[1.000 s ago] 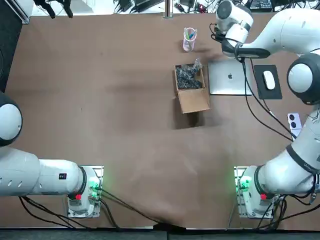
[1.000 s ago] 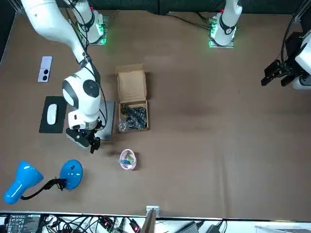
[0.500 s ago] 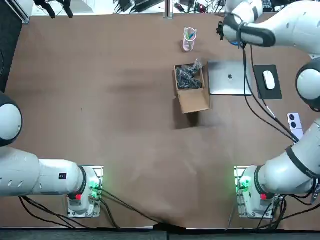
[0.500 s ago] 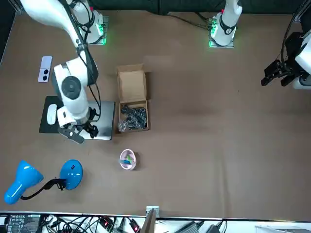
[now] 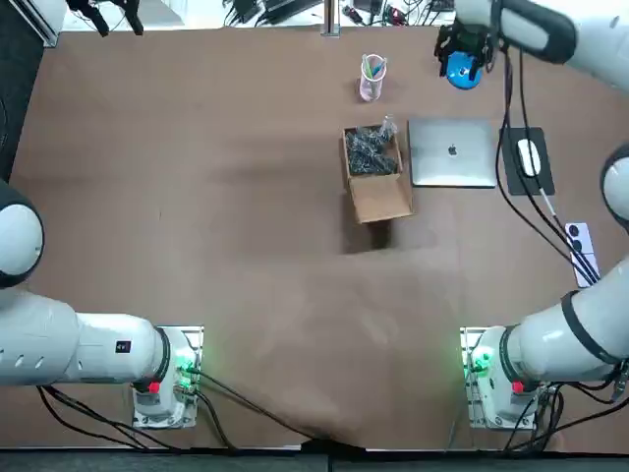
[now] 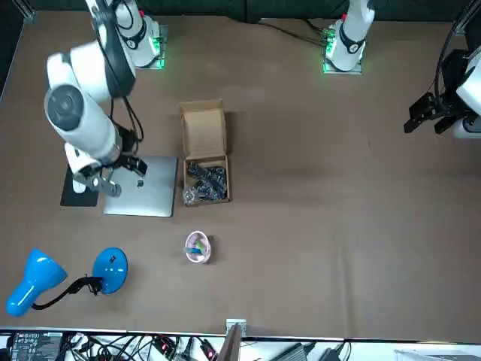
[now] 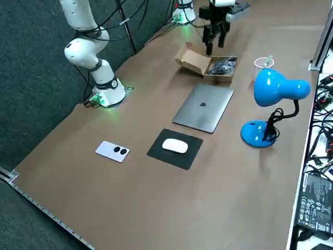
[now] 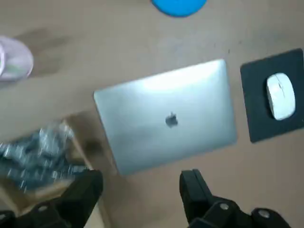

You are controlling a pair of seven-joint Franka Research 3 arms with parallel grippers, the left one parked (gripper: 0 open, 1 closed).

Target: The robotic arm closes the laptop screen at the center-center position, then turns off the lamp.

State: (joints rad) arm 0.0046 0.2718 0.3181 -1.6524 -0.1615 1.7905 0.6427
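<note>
Since a second ago I have lifted clear of the laptop (image 5: 452, 152), which lies shut and flat at the far right of the desk (image 5: 197, 197), its lid now fully uncovered. My fingers (image 8: 192, 190) hang high above it, spread apart and empty. The blue lamp (image 7: 273, 104) stands beyond the laptop. The open cardboard box (image 5: 376, 175) sits just beside it, the mouse pad (image 5: 528, 159) is on its other side, and the pink cup (image 5: 371, 79) is near the box.
</note>
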